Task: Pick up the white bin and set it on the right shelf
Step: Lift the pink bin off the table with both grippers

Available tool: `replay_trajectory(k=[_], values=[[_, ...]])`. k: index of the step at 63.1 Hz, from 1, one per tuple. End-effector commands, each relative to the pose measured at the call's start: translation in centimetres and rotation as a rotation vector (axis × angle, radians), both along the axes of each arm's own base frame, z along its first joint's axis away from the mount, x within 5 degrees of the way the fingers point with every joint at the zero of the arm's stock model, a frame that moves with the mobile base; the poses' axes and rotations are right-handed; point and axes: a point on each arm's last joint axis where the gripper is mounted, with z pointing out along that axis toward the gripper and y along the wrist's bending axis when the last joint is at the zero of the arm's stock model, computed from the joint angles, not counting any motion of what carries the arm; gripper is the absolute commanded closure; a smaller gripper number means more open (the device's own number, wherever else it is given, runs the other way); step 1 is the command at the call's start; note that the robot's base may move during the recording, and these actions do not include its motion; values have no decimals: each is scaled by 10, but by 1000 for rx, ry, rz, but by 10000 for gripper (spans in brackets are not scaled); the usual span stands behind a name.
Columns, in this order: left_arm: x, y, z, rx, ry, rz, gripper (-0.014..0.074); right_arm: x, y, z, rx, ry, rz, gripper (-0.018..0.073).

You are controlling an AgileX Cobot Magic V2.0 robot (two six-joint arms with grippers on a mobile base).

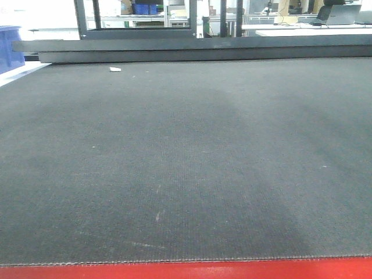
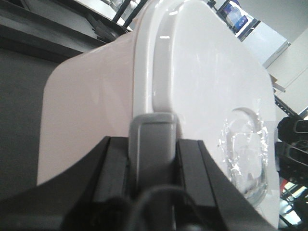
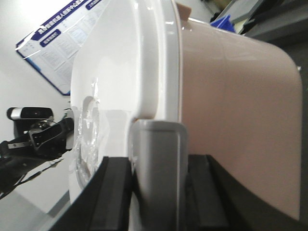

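The left gripper (image 2: 153,126) and right gripper (image 3: 159,132), low centre in their frames, are clamped on the rim of the white bin (image 2: 207,72).

Dark grey woven mat (image 1: 186,163) w/ red front edge (image 1: 186,271).
Small white scrap (image 1: 115,69) at far end, left; blue plastic crate (image 1: 9,49) at left edge; black metal frame (image 1: 139,34) behind.

A lab — workbenches (image 1: 279,26), a laptop (image 1: 340,14), blue crates (image 1: 145,9), a wall poster (image 3: 62,43).
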Motion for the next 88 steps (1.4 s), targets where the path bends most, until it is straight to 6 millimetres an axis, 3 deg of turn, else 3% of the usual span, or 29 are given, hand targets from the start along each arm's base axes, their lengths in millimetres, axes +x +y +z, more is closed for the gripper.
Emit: replay_trajectory(k=[1, 14, 88], values=[[-44, -34, 21, 25, -100, -355, 722, -53, 21, 38, 49, -162, 301, 419], [-48, -48, 20, 32, -99, -414, 722, -71, 23, 48, 30, -211, 303, 419], [-48, -48, 20, 31, -100, -405, 722, -68, 22, 48, 29, -209, 253, 419]])
